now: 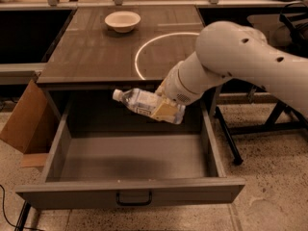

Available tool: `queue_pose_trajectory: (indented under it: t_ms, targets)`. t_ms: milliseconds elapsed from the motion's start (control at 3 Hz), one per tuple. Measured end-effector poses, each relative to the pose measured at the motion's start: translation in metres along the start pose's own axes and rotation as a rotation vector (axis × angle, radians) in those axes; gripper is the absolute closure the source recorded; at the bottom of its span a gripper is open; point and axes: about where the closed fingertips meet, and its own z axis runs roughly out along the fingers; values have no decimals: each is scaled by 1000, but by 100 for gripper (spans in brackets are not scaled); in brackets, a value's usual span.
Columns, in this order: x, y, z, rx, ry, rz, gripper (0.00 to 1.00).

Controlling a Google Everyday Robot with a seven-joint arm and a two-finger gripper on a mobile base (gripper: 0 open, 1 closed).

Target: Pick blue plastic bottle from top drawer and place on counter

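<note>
The blue plastic bottle is clear with a pale label and a white cap pointing left. It hangs tilted in the air above the open top drawer, just in front of the counter's front edge. My gripper is shut on the bottle's right end, with a tan finger pad over the label. The white arm reaches in from the right. The drawer is pulled fully out; its grey floor is bare, and its dark handle shows on the front panel.
A white bowl sits at the counter's back left. A thin white circle outline marks the counter's right half. A cardboard flap leans at the drawer's left. Dark chair legs stand right of the drawer.
</note>
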Motion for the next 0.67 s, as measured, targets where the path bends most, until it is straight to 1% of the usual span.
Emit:
queue_pose_trajectory:
  t_ms: [333, 667]
  targets:
    - [-29, -72, -83, 140, 30, -26, 100]
    - [-29, -72, -83, 140, 30, -26, 100]
